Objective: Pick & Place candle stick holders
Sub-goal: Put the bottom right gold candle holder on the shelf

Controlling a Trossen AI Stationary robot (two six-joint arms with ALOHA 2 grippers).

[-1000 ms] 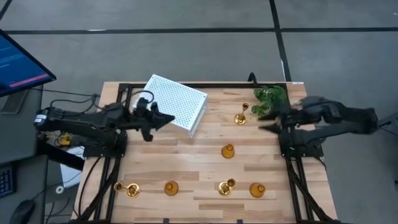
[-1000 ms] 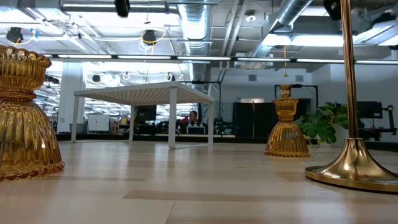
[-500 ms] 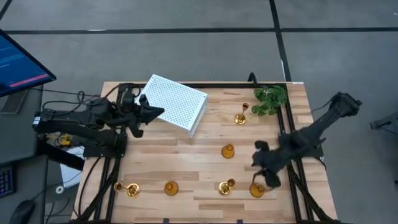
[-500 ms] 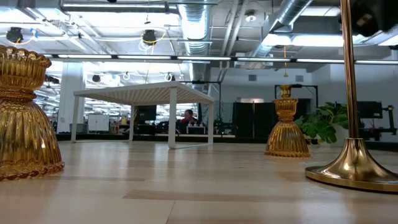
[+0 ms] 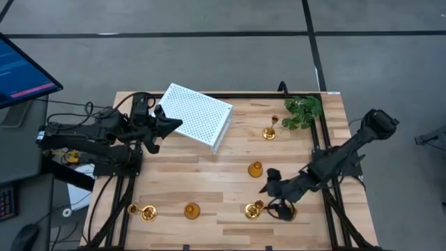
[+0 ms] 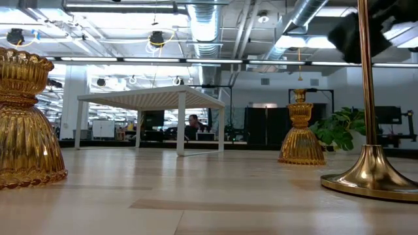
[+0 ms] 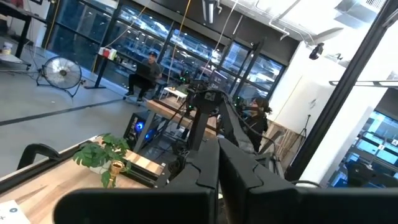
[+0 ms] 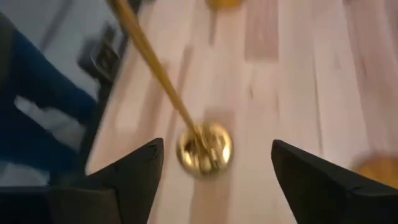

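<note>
- Left gripper [image 5: 175, 125]: hovers over the table's back-left area, at the near edge of the white perforated box [image 5: 198, 116]. Fingers pressed together, nothing between them; the left wrist view shows the two dark fingers [image 7: 217, 168] closed flush.
- White perforated box: sits angled at the back of the wooden table [image 5: 209, 174], left of centre. In the low view it reads as a white table-like shape [image 6: 151, 98] far back.
- Front row, far left: tall-stemmed holder [image 5: 144, 212] near the front-left corner.
- Next along the row: short bell-shaped holder [image 5: 191, 210]. Probably the big ribbed one [image 6: 25, 124] close to the low camera, but can't confirm.
- Front row, right of centre: second tall-stemmed holder [image 5: 253, 208], standing on its round base. Right wrist view shows its round gold base [image 8: 204, 148] and thin stem on the wood, beyond that arm's two fingers [image 8: 127, 177].
- Mid-table: lone bell-shaped holder [image 5: 255, 169], well apart from the front row.
- Back right: third tall-stemmed holder [image 5: 270, 130], just beside the green plant [image 5: 303, 111].
- Right gripper [image 5: 273, 196]: arm reaches in from the right edge down to the front row. Jaws wide apart, not yet around the second tall-stemmed holder's stem; nothing gripped.
- Front row, far right: bell-shaped holder [image 5: 288, 214], mostly hidden under the right gripper.
</note>
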